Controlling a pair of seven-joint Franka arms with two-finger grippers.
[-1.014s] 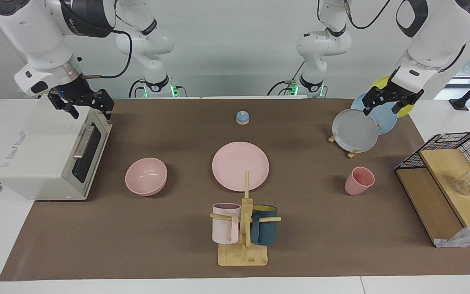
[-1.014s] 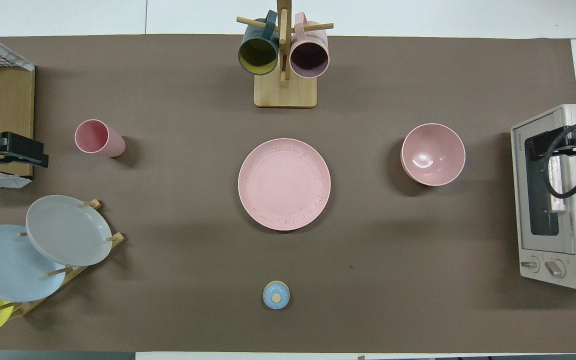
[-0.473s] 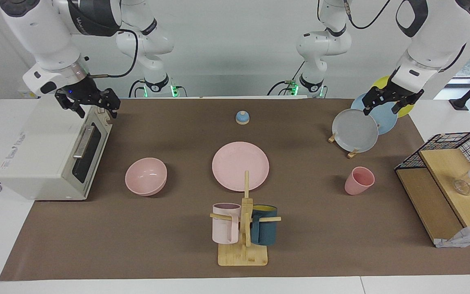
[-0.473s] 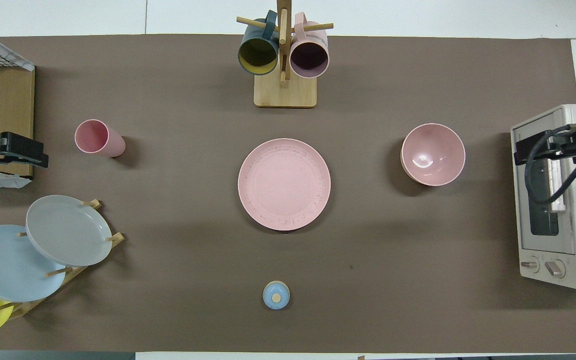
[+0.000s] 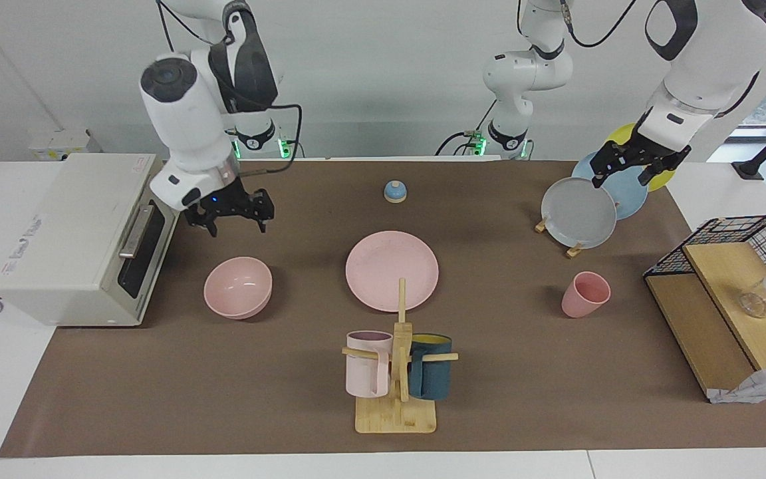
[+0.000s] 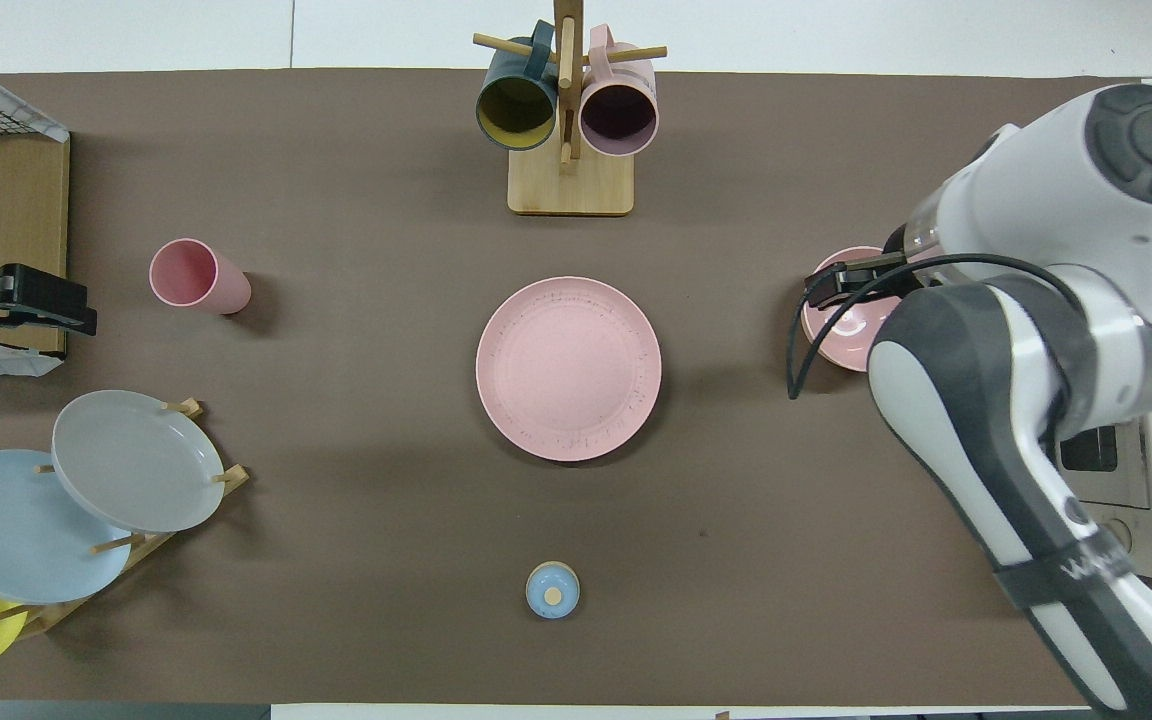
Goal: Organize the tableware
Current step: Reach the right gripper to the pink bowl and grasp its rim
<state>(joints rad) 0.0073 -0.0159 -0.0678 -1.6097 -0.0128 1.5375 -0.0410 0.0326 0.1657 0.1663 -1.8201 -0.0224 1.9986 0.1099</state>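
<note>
The right gripper point(image 5: 229, 214) hangs open and empty well above the pink bowl point(image 5: 238, 287), which sits on the bench below it, slightly farther from the robots and beside the toaster oven point(image 5: 70, 239). To take the bowl cleanly, I'd drop straight down so one finger goes inside the rim and one outside, then pinch the wall rather than span the whole bowl. The pink plate point(image 5: 392, 270) lies off to the gripper's side at mid-bench, the pink cup point(image 5: 584, 294) farther along. The left gripper point(image 5: 630, 162) waits open by the wooden shelf.
</note>
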